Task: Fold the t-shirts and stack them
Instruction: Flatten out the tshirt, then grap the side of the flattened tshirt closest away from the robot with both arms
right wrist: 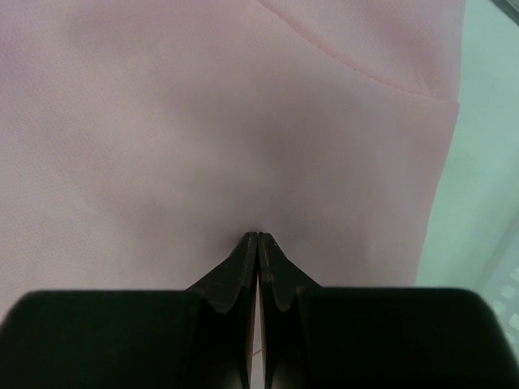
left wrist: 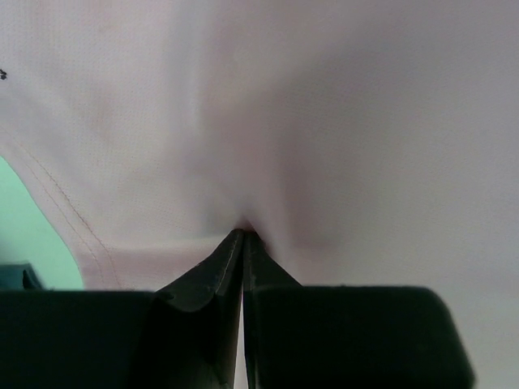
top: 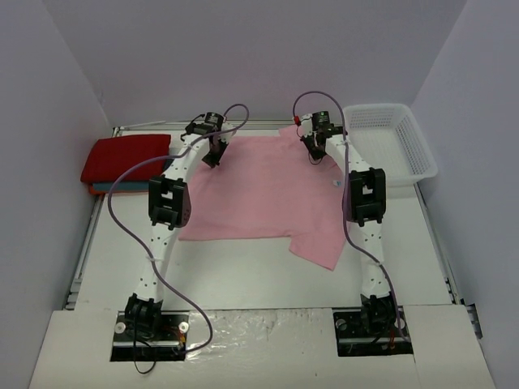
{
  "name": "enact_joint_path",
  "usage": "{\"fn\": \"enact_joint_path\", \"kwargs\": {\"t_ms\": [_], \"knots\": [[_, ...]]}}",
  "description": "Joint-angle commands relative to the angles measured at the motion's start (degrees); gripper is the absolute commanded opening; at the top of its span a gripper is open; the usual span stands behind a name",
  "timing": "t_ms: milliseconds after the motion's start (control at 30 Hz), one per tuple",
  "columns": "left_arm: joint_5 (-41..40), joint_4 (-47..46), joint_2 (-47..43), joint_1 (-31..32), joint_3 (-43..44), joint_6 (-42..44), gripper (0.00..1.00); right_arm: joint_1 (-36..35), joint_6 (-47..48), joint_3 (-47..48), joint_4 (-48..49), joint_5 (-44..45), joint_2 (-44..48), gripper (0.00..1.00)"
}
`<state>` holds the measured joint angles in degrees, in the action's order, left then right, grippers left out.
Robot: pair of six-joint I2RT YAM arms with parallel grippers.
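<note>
Top external view: a pink t-shirt (top: 259, 190) lies spread across the middle of the white counter (top: 243, 275), one short sleeve trailing off its near right corner toward the arm bases. Both arms reach over the pink t-shirt to its far edge. The left fingers (top: 212, 156) come down on the far left part of the cloth and the right fingers (top: 312, 151) on the far right part.

Left of the pink t-shirt, near its far left corner, a red t-shirt (top: 126, 156) sits as a folded rectangle. It rests on top of a teal t-shirt (top: 101, 189), of which only a thin strip shows along the near side. Right of the pink t-shirt, just beside its far right corner, stands a white mesh basket (top: 422, 150).

In the left wrist view, the left fingers (left wrist: 219, 267) are pressed together, and the pink t-shirt (left wrist: 324, 121) puckers into creases where the tips pinch it. A stitched hem curves down the left side of the cloth, with bare counter (left wrist: 32, 227) beyond it.

In the right wrist view, the right fingers (right wrist: 235, 267) are likewise closed tip to tip on the pink t-shirt (right wrist: 203, 121), with soft shadows spreading out from the pinch. A seam runs across the upper right of the cloth. Past the shirt's right edge lies a strip of counter (right wrist: 478, 162), and a corner of the basket (right wrist: 507, 292) shows at the lower right.
</note>
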<state>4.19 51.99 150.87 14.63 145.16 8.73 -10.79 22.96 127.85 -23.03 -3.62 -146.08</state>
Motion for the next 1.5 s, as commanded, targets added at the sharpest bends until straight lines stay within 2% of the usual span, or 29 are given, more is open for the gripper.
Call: {"fn": "enact_joint_path", "kwargs": {"t_ms": [0, 133, 300, 433, 533, 567, 633, 700, 800, 867, 900, 967, 1000, 1133, 1300, 1467], "knots": [[-3.03, -1.62, 0.30, 0.57, 4.07, -0.47, 0.04, 0.42, -0.02, 3.44, -3.43, 1.33, -4.38, 0.00], [-5.68, -4.69, -0.83, 0.83, 4.78, -0.38, 0.06, -0.37, 0.50, 6.00, -3.43, 1.59, -4.48, 0.00], [-7.87, -7.86, -8.91, 1.88, 2.41, 0.58, 0.13, -3.10, 1.21, 6.45, -3.34, 3.44, 0.70, 0.00], [-15.84, -8.83, -18.21, 3.64, -1.45, 3.74, 0.30, -4.85, 0.86, 2.86, -3.25, 5.37, 7.73, 0.03], [-21.48, -10.59, -26.02, 4.96, -8.03, 5.76, 0.46, -5.74, 0.33, -0.31, -3.17, 5.73, 14.49, 0.05], [-22.20, -11.03, -28.15, 5.31, -10.14, 6.38, 0.58, -6.00, -0.10, -2.67, -2.99, 5.73, 18.34, 0.07], [-22.03, -11.82, -35.59, 6.02, -17.52, 7.08, 0.69, -6.35, -0.46, -5.67, -2.99, 5.12, 22.40, 0.20], [-19.40, -11.21, -40.63, 6.55, -25.66, 8.14, 0.82, -6.44, -0.90, -10.94, -2.99, 4.24, 28.64, 0.26], [-13.34, -7.87, -49.86, 7.60, -34.39, 12.00, 0.82, -6.62, -0.11, -20.60, -3.25, 1.86, 37.69, 0.35], [-12.97, -7.08, -56.71, 8.83, -44.93, 14.99, 0.82, -6.62, 0.76, -29.12, -3.52, 0.99, 44.63, 0.47], [-12.63, -6.81, -61.26, 9.18, -52.71, 17.09, 0.82, -6.70, 1.03, -31.67, -3.78, 0.81, 46.66, 0.49], [-12.71, -7.77, -65.68, 9.89, -60.83, 18.68, 0.82, -6.70, 1.65, -39.23, -4.92, 0.37, 52.46, 0.53], [-12.71, -8.13, -69.79, 10.06, -68.71, 20.43, 0.82, -6.70, 1.74, -41.35, -5.44, -0.50, 55.87, 0.54], [-13.24, -12.16, -77.90, 10.77, -84.03, 22.38, 0.81, -6.79, 1.91, -50.58, -8.69, -2.18, 62.12, 0.58], [-12.53, -14.54, -82.75, 12.08, -92.86, 22.99, 0.79, -6.62, 1.39, -59.46, -8.70, -1.75, 65.13, 0.58], [-12.89, -19.28, -83.37, 12.52, -99.27, 23.88, 0.79, -5.30, 0.51, -62.98, -8.44, -2.97, 65.22, 0.58]]}}
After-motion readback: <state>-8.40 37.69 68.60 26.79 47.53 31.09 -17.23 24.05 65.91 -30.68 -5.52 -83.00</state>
